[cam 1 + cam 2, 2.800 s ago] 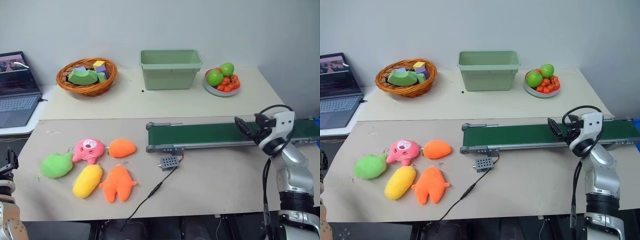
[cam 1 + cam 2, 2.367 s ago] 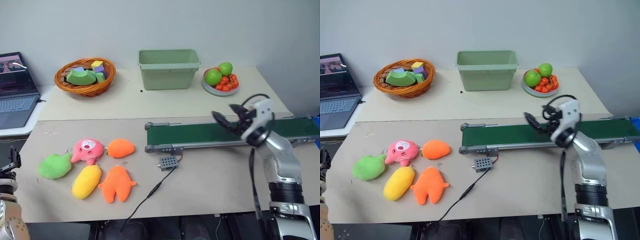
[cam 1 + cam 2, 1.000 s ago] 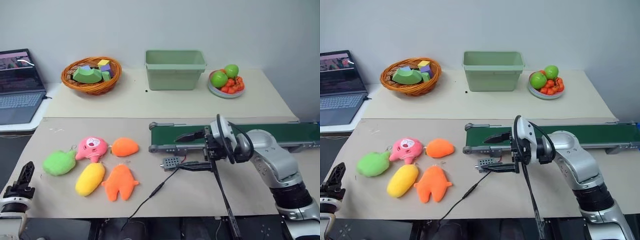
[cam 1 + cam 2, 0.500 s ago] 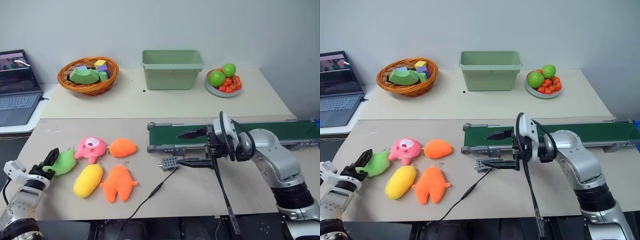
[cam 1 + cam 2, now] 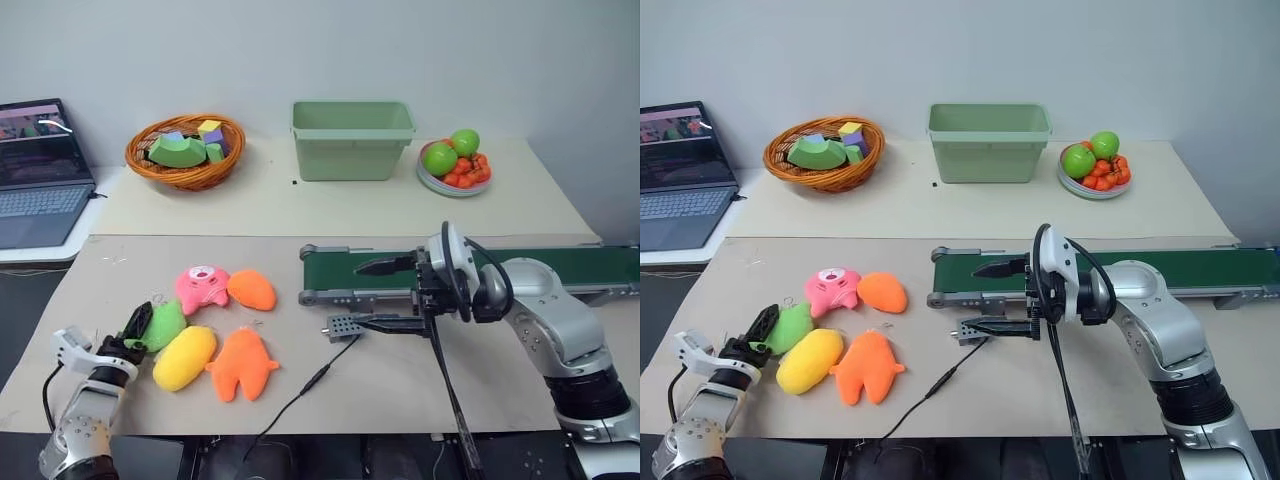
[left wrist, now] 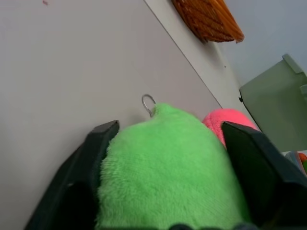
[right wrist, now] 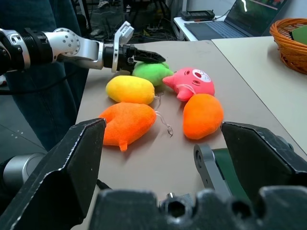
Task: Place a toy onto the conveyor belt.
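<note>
The toy (image 5: pixel 165 323), a lime-green fuzzy plush, lies at the table's front left beside several other plush toys. My left gripper (image 5: pixel 148 325) reaches in level from the table's edge and is closing on it. In the left wrist view the toy (image 6: pixel 168 167) bulges between both black fingers (image 6: pixel 91 158). The conveyor belt (image 5: pixel 345 270), dark green in a grey frame, runs from the table's middle to the right. My right gripper (image 5: pixel 375 295) hangs over the belt's left end, pointing left. It stands wide open and holds nothing.
Around the toy lie a pink plush (image 5: pixel 205 287), an orange oval plush (image 5: pixel 252 288), a yellow plush (image 5: pixel 185 357) and an orange plush (image 5: pixel 240 362). A grey box with a cable (image 5: pixel 340 324) sits before the belt. At the back: laptop (image 5: pixel 40 170), basket (image 5: pixel 185 150), green bin (image 5: pixel 353 138), fruit plate (image 5: pixel 455 160).
My left gripper came forward over the table's edge to the green toy and began closing around it, nudging it and the pink plush to the right. The right gripper moved left along the belt and stayed open.
</note>
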Robot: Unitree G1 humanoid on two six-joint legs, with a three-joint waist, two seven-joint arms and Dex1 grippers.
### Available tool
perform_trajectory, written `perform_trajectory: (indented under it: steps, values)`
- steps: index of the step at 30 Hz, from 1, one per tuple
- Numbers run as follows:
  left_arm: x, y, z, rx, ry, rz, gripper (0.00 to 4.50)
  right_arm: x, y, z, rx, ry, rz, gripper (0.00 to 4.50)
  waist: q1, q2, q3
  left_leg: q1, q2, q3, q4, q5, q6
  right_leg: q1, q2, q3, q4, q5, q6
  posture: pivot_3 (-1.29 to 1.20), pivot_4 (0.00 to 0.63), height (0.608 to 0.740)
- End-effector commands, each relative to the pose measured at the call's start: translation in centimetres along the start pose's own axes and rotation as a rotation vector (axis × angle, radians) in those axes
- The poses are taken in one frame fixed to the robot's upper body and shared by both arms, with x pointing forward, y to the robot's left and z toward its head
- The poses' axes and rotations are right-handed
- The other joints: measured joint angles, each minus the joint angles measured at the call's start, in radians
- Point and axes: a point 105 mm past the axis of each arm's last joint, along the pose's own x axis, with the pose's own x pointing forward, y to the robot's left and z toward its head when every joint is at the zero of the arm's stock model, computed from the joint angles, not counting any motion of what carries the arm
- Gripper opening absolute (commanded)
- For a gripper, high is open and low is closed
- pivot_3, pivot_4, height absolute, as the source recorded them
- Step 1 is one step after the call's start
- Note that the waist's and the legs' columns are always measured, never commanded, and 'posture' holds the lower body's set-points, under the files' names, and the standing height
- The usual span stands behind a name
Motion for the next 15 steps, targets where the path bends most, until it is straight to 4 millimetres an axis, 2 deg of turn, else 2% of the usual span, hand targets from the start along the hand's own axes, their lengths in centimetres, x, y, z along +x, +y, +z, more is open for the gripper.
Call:
perform_trajectory:
  steps: [1, 9, 15]
  values:
    - [0.0, -0.7, 0.1, 0.000, 0.005, -0.021, 2.31, -0.3, -0.1, 1.0, -0.037, -0.022, -0.013, 4.50, -0.001, 0.000, 0.000, 0.000, 0.000, 0.000, 0.000, 0.000, 0.000, 0.000, 0.000, 0.000, 0.000, 0.000, 0.000, 0.00, 0.150, 0.728]
    - [-0.1, -0.8, 0.5, 0.019, -0.021, 0.002, 2.31, -0.1, -0.4, 0.9, -0.035, -0.022, -0.019, 4.50, 0.000, 0.000, 0.000, 0.000, 0.000, 0.000, 0.000, 0.000, 0.000, 0.000, 0.000, 0.000, 0.000, 0.000, 0.000, 0.00, 0.150, 0.728]
    - [-1.0, -2.2, 4.3, -0.007, -0.189, 0.016, 2.31, -0.1, -0.5, 0.7, -0.034, -0.021, -0.023, 4.50, -0.001, -0.001, 0.001, -0.001, 0.000, 0.000, 0.000, 0.000, 0.000, -0.001, 0.000, 0.000, -0.001, 0.000, 0.000, 0.00, 0.150, 0.728]
